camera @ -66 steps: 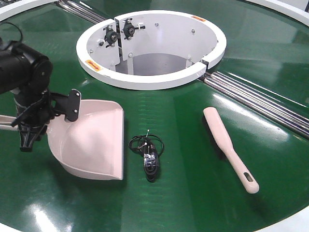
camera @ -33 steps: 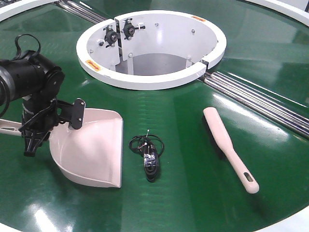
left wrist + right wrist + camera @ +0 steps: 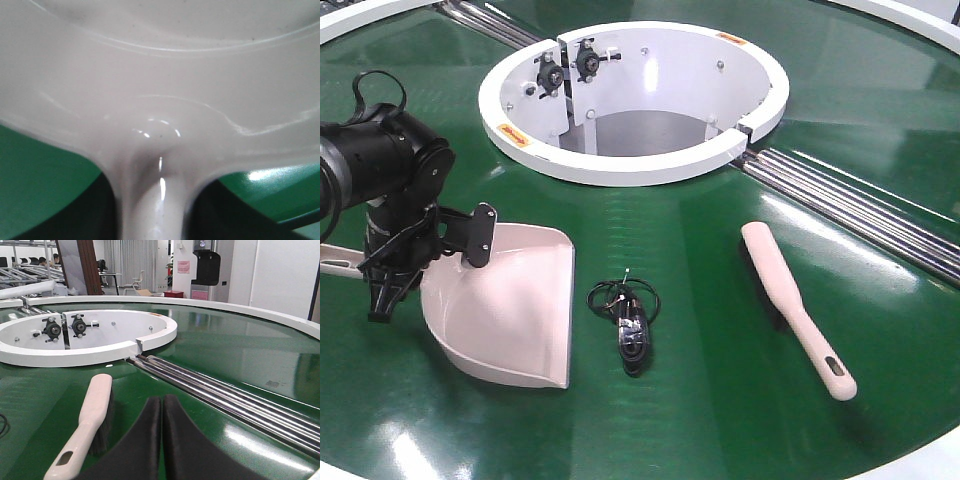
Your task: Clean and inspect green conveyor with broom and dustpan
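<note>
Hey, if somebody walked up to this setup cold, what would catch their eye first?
The glossy green conveyor fills the scene, with a big white ring at top centre. On the left, the black left claw grips a beige-pink dustpan at its neck. The matching broom lies alone on the right, with a small black cable bundle between them.

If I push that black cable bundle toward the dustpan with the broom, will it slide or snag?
Likely slides: the green conveyor looks glossy. The black cable bundle has loose loops, so it is probably floppy and may unravel or snag on the broom rather than move as one. It looks light, so a gentle push should do.
</note>
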